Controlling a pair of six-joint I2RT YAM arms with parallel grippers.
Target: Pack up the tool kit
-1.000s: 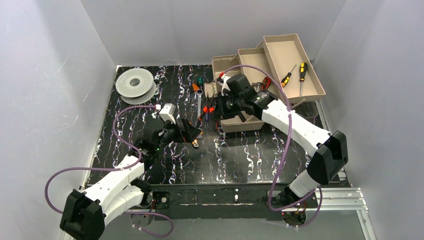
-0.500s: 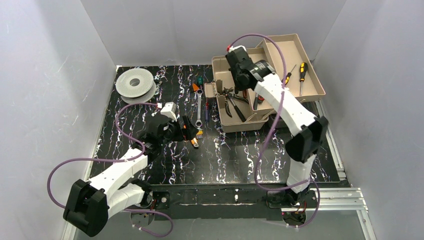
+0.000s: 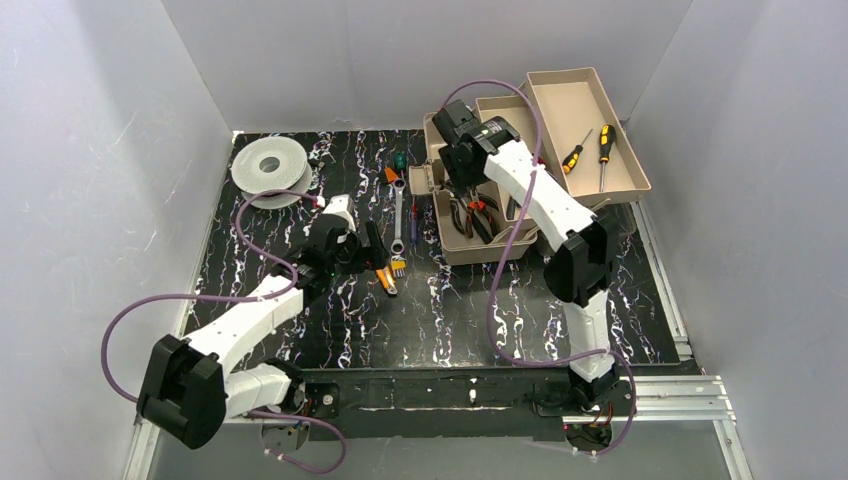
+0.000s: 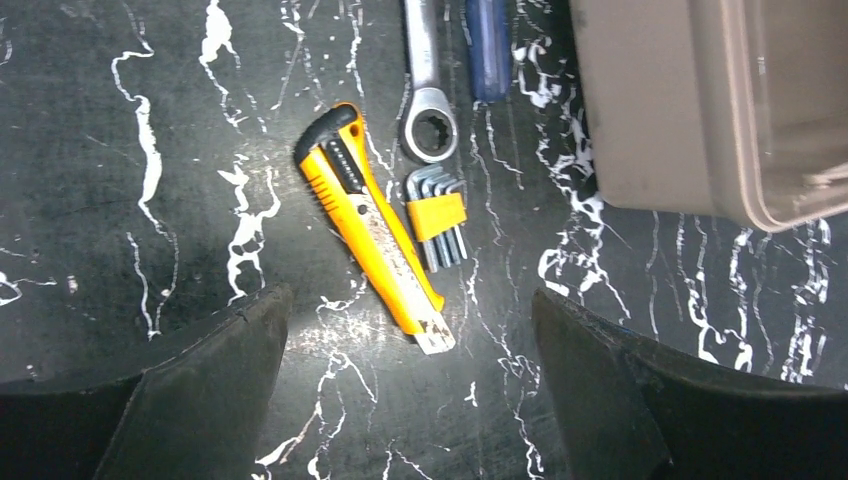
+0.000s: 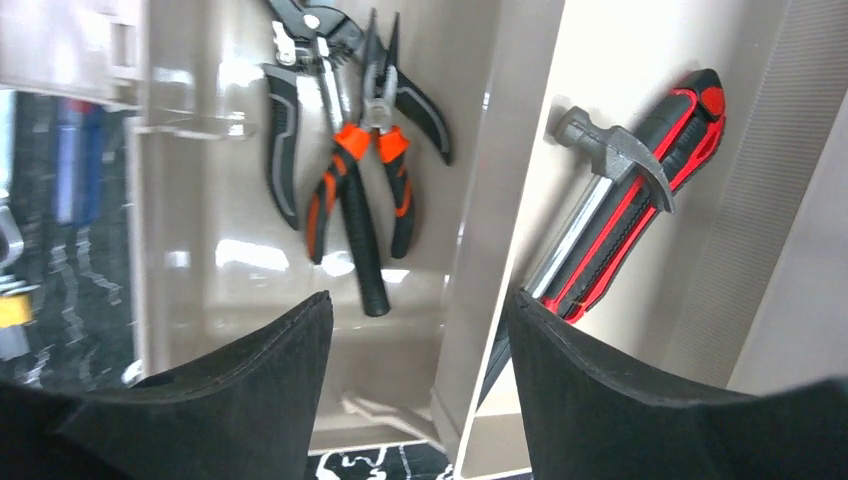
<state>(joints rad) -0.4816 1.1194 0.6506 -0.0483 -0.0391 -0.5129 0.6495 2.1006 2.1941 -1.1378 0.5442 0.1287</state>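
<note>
The tan tool kit box (image 3: 495, 250) stands open at the back right with its tiers spread. Its bottom compartment (image 5: 225, 280) holds orange-handled pliers (image 5: 350, 190) beside grey-handled pliers (image 5: 283, 130). A small grey hammer and a red-and-black utility knife lie in the middle tray. Two screwdrivers (image 3: 604, 145) lie in the top tray (image 3: 570, 95). My right gripper (image 5: 418, 297) hovers open and empty above the compartment. My left gripper (image 4: 410, 295) stands open just over the table, its fingers either side of the blade end of a yellow utility knife (image 4: 370, 225). Beside the knife lie a hex key set (image 4: 437, 215), a silver wrench (image 4: 428, 120) and a blue screwdriver (image 4: 487, 50).
A round grey spool (image 3: 270, 168) sits at the back left of the black marbled table (image 3: 450, 310). A green-handled screwdriver (image 3: 399, 160) and an orange tool (image 3: 390, 174) lie behind the wrench. Grey walls close in on three sides.
My right arm carried the orange-handled pliers from the table over the box and opened; they now lie in the bottom compartment. My left gripper crept forward over the yellow knife.
</note>
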